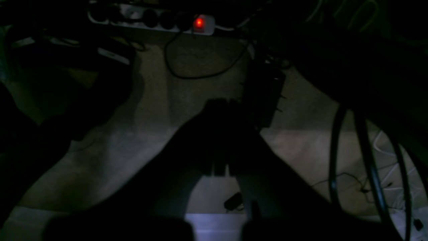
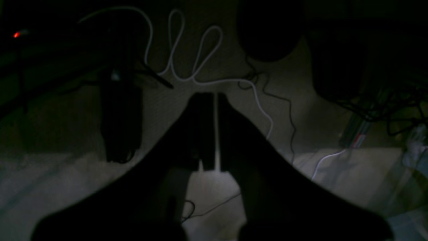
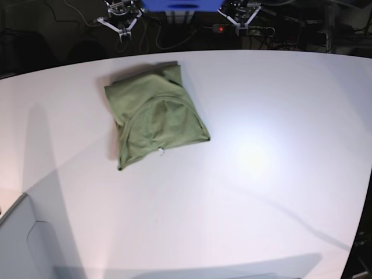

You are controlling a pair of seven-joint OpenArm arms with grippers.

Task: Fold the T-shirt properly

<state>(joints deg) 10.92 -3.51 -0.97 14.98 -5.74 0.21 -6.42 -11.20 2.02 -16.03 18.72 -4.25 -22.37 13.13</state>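
The sage-green T-shirt (image 3: 156,115) lies on the white table (image 3: 273,192) at the back left, folded into a rough, slightly skewed rectangle with a small white tag at its near edge. Both arms are pulled back beyond the table's far edge, well away from the shirt. My left gripper (image 1: 221,102) shows as a dark silhouette with fingers together, holding nothing, over the dim floor. My right gripper (image 2: 214,95) looks the same, with only a thin slit between its fingers. In the base view the right arm (image 3: 121,16) and the left arm (image 3: 244,11) sit at the top.
Under the arms lies carpeted floor with a power strip whose red switch is lit (image 1: 199,22), a looped white cable (image 2: 187,50) and black cables. A grey object's corner (image 3: 23,244) stands at the table's front left.
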